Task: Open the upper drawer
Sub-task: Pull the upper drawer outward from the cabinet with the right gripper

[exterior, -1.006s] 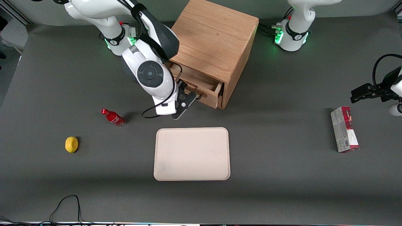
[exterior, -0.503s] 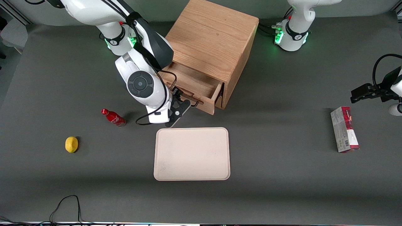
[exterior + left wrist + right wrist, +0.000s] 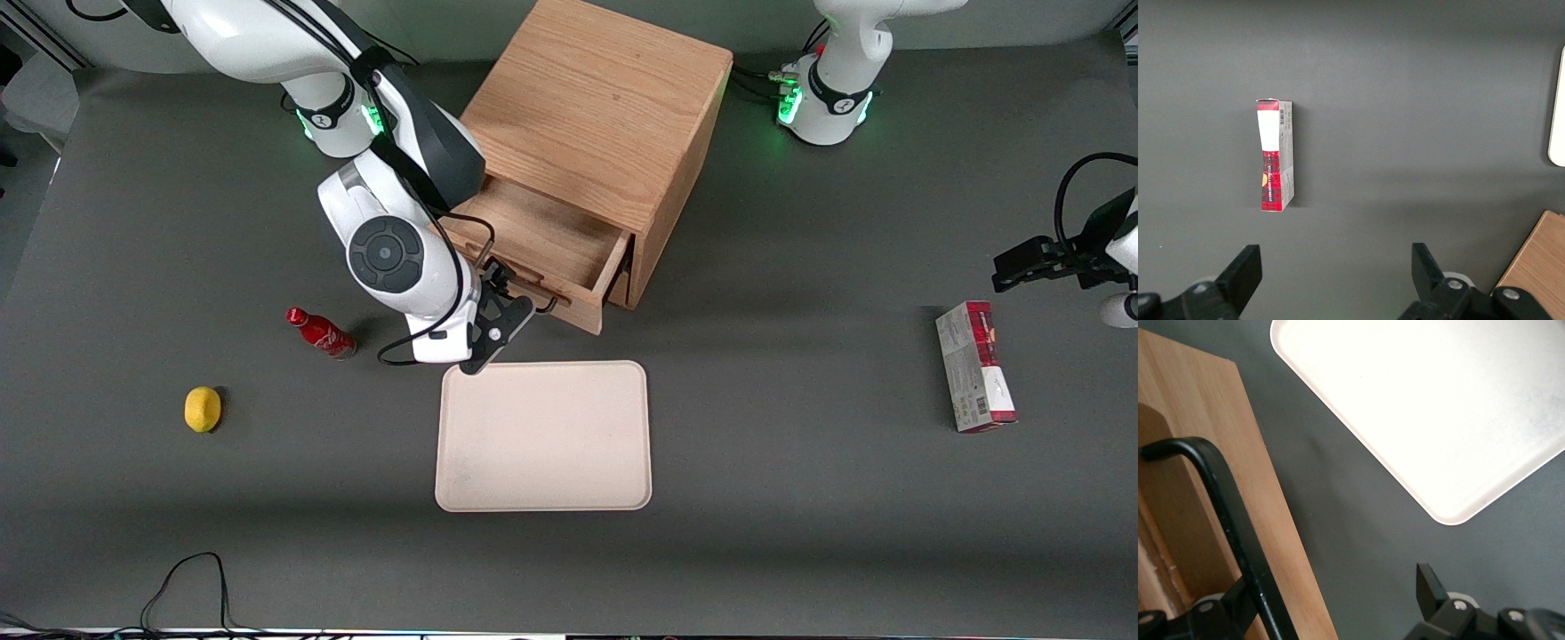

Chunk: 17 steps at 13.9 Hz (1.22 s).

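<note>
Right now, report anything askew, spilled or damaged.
Nothing looks damaged or spilled. The upper drawer stands pulled out, the gripper at its handle. The red bottle stands upright on the table.

gripper (image 3: 524, 307) at upper drawer (image 3: 542, 249) front | tray (image 3: 543, 436) just beside

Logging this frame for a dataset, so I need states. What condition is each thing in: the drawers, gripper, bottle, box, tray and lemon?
upper drawer: pulled partly out, inside looks bare.
handle: between the gripper's fingers.
gripper: at the handle.
lower drawer: hidden, cannot tell.
red bottle: standing upright, capped.
red box: lying flat.
tray: nothing on it.
lemon: whole.
</note>
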Motion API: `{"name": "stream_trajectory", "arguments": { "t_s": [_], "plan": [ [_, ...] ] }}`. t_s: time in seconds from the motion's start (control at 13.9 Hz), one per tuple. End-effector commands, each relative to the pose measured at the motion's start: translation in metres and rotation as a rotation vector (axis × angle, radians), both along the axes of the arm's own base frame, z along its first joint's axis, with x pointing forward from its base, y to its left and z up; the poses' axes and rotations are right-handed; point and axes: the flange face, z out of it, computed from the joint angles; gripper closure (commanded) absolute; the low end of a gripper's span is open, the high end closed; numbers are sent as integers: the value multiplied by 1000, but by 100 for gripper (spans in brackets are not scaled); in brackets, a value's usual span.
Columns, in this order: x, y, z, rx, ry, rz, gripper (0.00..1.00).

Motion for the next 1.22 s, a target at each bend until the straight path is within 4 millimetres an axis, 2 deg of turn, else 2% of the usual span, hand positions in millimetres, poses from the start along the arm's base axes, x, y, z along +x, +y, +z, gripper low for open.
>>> {"name": "stream_trajectory", "arguments": {
  "t_s": [0.0,0.43,1.08,1.15],
  "plan": [
    [17,-2,2,34,-10,10,1],
    [37,-25,-2,43,-14,-9,1],
    [64,-42,-7,63,-37,-52,1],
    [70,-50,-9,63,-35,-68,1]
  ]
}}
